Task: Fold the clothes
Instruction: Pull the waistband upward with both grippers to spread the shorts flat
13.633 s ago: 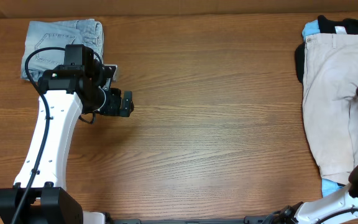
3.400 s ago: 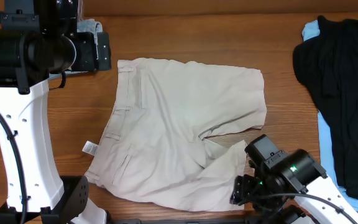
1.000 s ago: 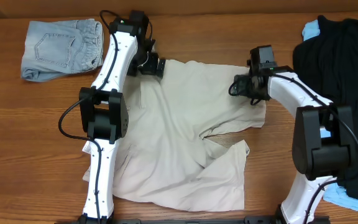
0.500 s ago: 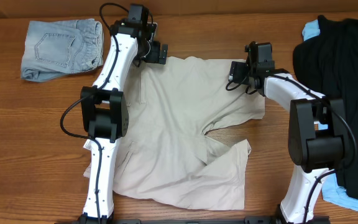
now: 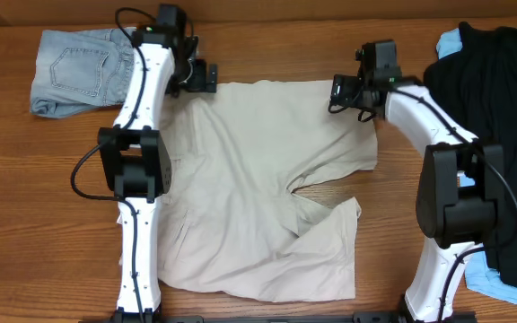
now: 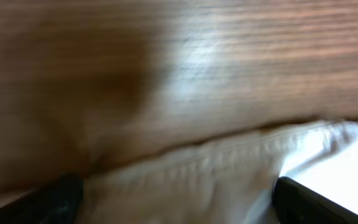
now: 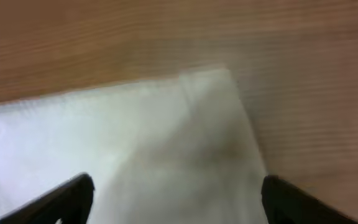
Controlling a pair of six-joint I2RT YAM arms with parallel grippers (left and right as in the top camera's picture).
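The beige khaki shorts (image 5: 258,179) lie spread flat in the middle of the table, waistband to the left and legs to the right. My left gripper (image 5: 205,79) is at their far left corner. In the left wrist view its fingers (image 6: 176,202) are wide apart, with the stitched edge of the shorts (image 6: 197,168) between them. My right gripper (image 5: 341,93) is at the far right corner. Its fingers (image 7: 176,199) are also wide apart over a corner of the shorts (image 7: 135,124). Both wrist views are blurred.
Folded light-blue denim shorts (image 5: 88,65) lie at the far left. A black garment (image 5: 492,117) lies on pale-blue cloth (image 5: 451,41) along the right edge. The wooden table (image 5: 61,197) shows to the left and right of the khaki shorts.
Both grippers have moved toward the far edge of the table. The left one has also shifted left. The far edge of the khaki shorts now lies straighter between them.
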